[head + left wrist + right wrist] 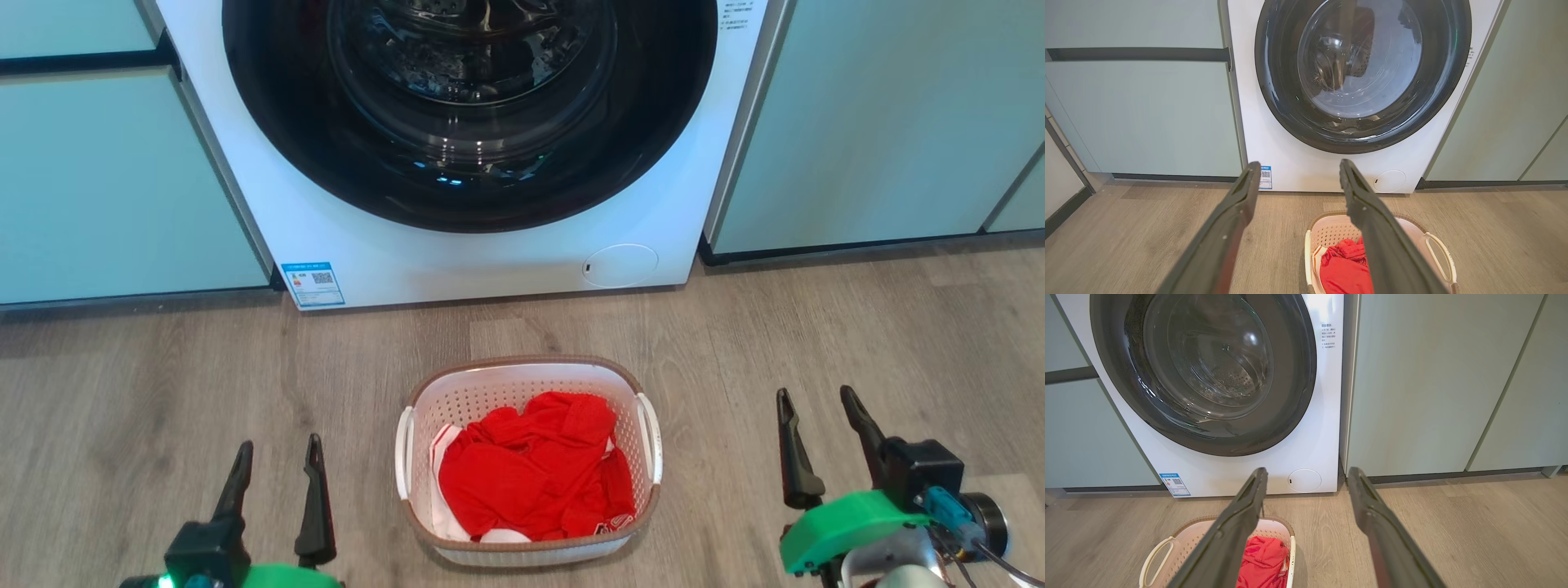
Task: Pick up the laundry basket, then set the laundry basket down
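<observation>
The laundry basket [490, 398] is found standing on the wooden floor [163, 392] directly before the washing machine [506, 261], with red clothing [531, 474] heaped inside. The left gripper [279, 443] and right gripper [815, 392] are held raised on either side, well apart from its white handles, jaws spread and empty. The flanking stance is judged a preparation for a two-sided lift; no contact is made.

Laundry basket [490, 398] floor beneath red clothes [531, 474].
</observation>
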